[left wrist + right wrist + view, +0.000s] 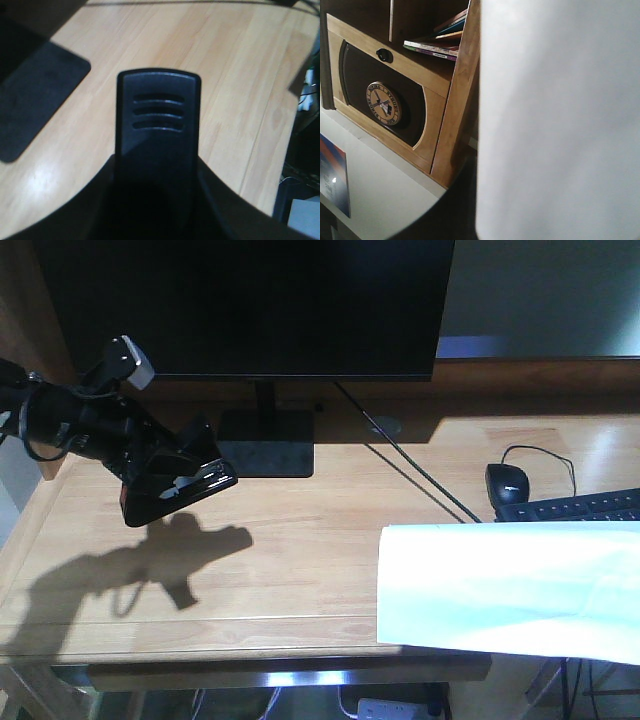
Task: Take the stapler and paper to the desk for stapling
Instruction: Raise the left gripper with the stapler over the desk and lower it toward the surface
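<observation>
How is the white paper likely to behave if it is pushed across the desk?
The paper is probably floppy: its surface shows soft ripples in the front view. It looks thin and light, so it may sag or flutter. Pushed on the smooth desk, it would likely buckle or slide.

No word, number or brand can be spelled out anywhere.

The round tan-and-dark emblem [383, 103] on the dark cabinet door panel carries a ring of lettering around its rim, too blurred to read.

A small white label on the spine of the stacked thin books [436, 50] shows dark marks only.

The blue-and-red card [332, 175] at the lower left edge bears pale small print, illegible.

The black computer mouse [507, 483] has a tiny pale mark on its back, and the black keyboard [580, 506] shows key legends, both too small to make out.
</observation>
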Robot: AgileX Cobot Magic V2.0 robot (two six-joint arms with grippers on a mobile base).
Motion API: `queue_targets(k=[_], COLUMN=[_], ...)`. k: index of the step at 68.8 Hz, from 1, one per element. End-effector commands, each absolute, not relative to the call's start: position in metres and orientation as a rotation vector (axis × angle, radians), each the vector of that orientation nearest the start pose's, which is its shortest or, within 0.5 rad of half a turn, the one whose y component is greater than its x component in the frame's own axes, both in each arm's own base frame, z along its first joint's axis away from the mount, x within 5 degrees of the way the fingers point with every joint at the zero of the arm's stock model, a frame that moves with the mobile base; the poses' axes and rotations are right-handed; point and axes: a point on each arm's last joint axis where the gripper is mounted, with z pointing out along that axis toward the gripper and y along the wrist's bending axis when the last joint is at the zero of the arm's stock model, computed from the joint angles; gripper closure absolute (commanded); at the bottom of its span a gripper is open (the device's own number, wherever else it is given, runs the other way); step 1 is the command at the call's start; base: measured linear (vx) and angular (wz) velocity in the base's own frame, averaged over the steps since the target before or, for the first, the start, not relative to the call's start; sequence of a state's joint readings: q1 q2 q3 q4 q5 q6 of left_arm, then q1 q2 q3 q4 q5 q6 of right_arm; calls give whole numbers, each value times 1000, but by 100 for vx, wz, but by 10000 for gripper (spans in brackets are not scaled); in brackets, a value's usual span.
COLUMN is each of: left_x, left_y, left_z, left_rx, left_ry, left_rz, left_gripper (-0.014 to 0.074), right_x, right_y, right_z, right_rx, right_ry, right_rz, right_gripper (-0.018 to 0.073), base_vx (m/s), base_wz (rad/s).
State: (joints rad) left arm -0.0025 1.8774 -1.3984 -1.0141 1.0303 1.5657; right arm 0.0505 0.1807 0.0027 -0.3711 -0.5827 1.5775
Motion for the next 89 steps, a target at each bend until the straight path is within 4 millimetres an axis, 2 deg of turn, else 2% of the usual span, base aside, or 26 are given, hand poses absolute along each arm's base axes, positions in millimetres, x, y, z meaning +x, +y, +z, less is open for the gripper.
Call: queue_targets(k=[1, 7, 25, 46, 61, 68, 89], left_x=[394, 400, 416, 423, 424, 426, 426], left_y=[-65, -61, -59, -57, -54, -56, -64], left_z=[278, 268, 233, 195, 186, 185, 185], left_rx=[1245, 1332, 1427, 1486, 1574, 1576, 1539], left_ry=[1764, 1701, 1644, 1714, 1752, 1756, 1799], left_rz=[-712, -674, -617, -626, -528, -494, -509], left_gripper=[603, 603, 596, 535, 431, 355, 154], right_x=[58, 58, 58, 58, 58, 58, 58], right_y=[23, 23, 23, 23, 23, 23, 23], right_z=[262, 262, 262, 262, 262, 262, 262], right_rx=[469, 469, 469, 469, 469, 469, 469], right_ry=[1045, 1045, 1045, 1045, 1045, 1045, 1045], right_rz=[1300, 1300, 1300, 1300, 1300, 1300, 1300], right_gripper=[561, 561, 561, 561, 561, 561, 561], base_vx=[0, 0, 0, 0, 0, 0, 0], base_wz=[0, 0, 0, 0, 0, 0, 0])
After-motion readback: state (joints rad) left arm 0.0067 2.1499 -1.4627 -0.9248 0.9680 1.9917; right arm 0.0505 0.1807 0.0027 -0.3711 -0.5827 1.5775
